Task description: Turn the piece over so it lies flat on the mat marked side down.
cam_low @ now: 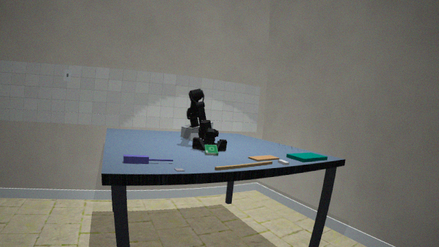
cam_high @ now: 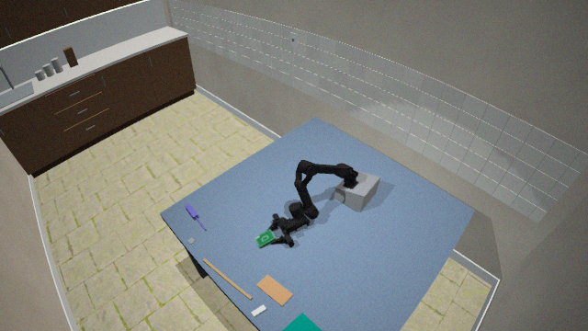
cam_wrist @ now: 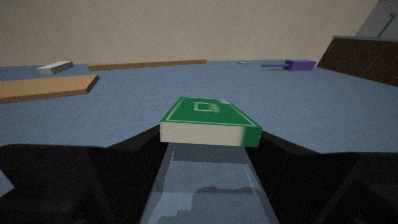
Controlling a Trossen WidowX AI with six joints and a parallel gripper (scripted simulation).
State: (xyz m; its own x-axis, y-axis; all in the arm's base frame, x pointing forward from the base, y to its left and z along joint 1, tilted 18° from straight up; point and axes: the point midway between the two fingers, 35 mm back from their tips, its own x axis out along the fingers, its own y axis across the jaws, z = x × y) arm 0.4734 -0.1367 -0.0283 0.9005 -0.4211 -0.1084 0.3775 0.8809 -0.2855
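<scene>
The gripper [cam_wrist: 210, 150] was clamped on the green piece [cam_wrist: 207, 120] by its two side edges, jaws standing wide apart because the slab filled the gap between them, and the piece sat low over the blue mat [cam_wrist: 310, 105], well out from the grey base block [cam_high: 360, 190]. The green face with its pale outline mark pointed up and tilted toward the far edge, so the turn was, by my judgement, only partly made. To do this step well the wrist ought to roll slowly with the grip held firm, carrying the marked face round and down until the slab met the mat along one edge, then laying it flat before the jaws let go and the arm drew back. The wrist view alone showed the cream near edge of the piece and the mark on top; whether the piece touched the mat could not be told from it. The top view showed the arm [cam_high: 303, 184] folded forward, and the purple tool [cam_high: 195, 216], the wooden strip [cam_high: 227, 279] and the tan board [cam_high: 275, 290] lying well apart from the piece on the mat.
</scene>
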